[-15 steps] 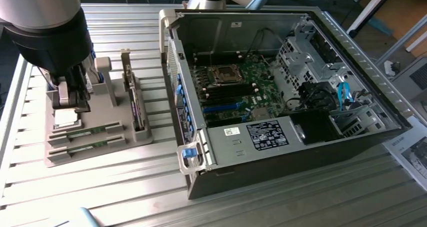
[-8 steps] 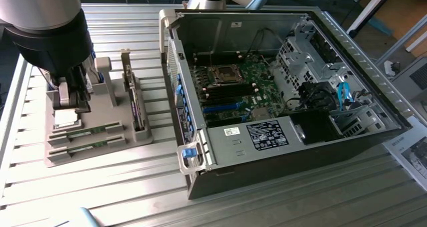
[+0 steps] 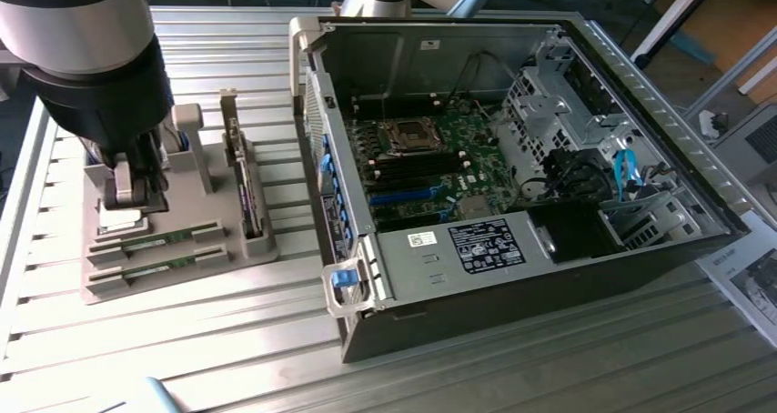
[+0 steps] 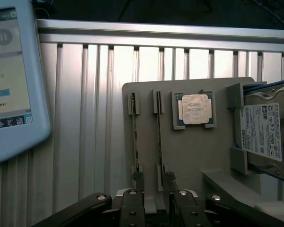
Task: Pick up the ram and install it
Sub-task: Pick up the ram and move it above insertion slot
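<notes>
The wrist view looks along the flat grey plastic parts tray (image 4: pixel 189 156). It takes in a square silver processor chip (image 4: pixel 195 109) in a recess and a silver labelled hard drive (image 4: pixel 262 132) at the tray's far side. A pale blue-framed touchscreen tablet (image 4: pixel 9 80) lies on the ribbed aluminium table (image 4: pixel 85 118).

The exterior view shows other things: the open black and silver computer case (image 3: pixel 364 58) lying on its side at the exterior view's right, and a dark expansion card (image 3: pixel 247 204) standing upright on the tray (image 3: pixel 182 284).

The ram (image 3: pixel 164 240) (image 4: pixel 159 137), a slim green circuit-board stick, lies in its slot on the tray. A second stick alike (image 3: pixel 160 265) (image 4: pixel 135 137) lies parallel just beside it, on the side away from the processor.

The black-sleeved arm points straight down over the tray's end at the exterior view's left. Its gripper (image 3: pixel 127 208) (image 4: pixel 154 189) hangs partly open and holds nothing, its fingertips (image 4: pixel 169 178) close to the sticks' ends. Whether they touch, I cannot tell.

Bare table (image 3: pixel 218 358) lies between tray and case.
</notes>
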Motion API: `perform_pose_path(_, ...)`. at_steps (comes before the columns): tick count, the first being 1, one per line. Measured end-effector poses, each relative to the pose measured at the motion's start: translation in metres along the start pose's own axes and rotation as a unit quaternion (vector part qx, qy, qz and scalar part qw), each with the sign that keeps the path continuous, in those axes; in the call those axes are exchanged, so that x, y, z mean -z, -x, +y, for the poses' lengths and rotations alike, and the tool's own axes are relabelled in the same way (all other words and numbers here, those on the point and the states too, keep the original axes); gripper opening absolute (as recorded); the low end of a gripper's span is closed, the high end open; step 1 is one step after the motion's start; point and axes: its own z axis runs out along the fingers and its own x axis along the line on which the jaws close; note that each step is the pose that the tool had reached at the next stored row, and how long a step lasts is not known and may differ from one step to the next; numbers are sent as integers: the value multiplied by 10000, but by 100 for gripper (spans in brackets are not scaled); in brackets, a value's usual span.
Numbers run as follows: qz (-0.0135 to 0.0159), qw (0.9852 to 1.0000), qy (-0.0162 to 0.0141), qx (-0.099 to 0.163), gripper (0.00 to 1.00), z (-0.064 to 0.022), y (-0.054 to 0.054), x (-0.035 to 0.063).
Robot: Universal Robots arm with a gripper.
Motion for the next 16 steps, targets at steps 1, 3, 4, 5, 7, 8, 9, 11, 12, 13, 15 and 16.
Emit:
perform_pose_path(1,0,10000,0,0,30,-1,0,-15)
perform_pose_path(3,0,10000,0,0,30,-2,-1,-45)
perform_pose_path(4,0,10000,0,0,30,-3,-2,-60)
perform_pose_path(5,0,10000,0,0,30,-3,-2,-74)
perform_pose_path(7,0,10000,0,0,30,-4,-4,-103)
perform_pose_path(8,0,10000,0,0,30,-5,-4,-117)
perform_pose_path(9,0,10000,0,0,30,-6,-5,-131)
perform_pose_path(11,1,10000,1,0,30,-7,-6,-160)
perform_pose_path(12,1,10000,1,0,30,-7,-6,-160)
perform_pose_path(13,1,10000,1,0,30,-7,-6,-161)
perform_pose_path(15,0,10000,-1,0,30,-2,-6,-164)
perform_pose_path(16,0,10000,-1,0,30,19,-6,-168)
